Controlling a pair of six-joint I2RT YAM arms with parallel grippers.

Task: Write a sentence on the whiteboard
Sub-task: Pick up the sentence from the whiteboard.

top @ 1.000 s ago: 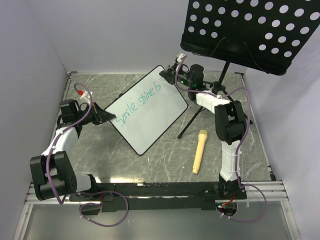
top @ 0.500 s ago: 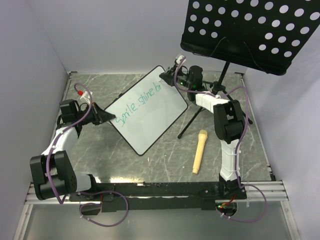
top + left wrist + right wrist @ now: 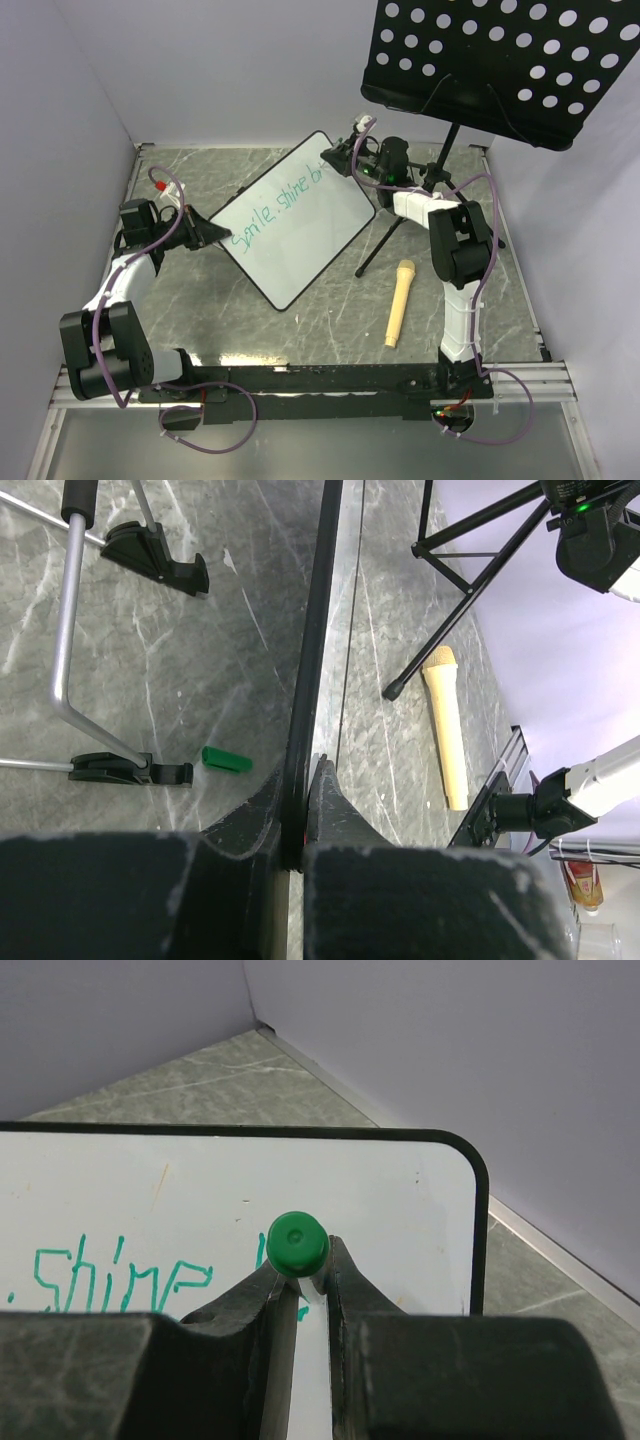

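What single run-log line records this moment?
left gripper: shut on whiteboard | right gripper: shut on green marker | sentence: mid-word after shine

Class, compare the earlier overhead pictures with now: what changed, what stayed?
The right gripper, shut on the green marker, shifted slightly right along the whiteboard, lengthening the sentence. The left gripper stays clamped on the whiteboard's edge; the microphone has not moved.

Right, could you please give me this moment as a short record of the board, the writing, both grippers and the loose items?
whiteboard: set diagonally on the marble table
sentence: teal, reads about "Smile, shine b"
left gripper: shut on the whiteboard's frame
right gripper: shut on green marker at the writing's end
tan microphone: lying flat near the right arm
green cap: on the table beside a stand foot
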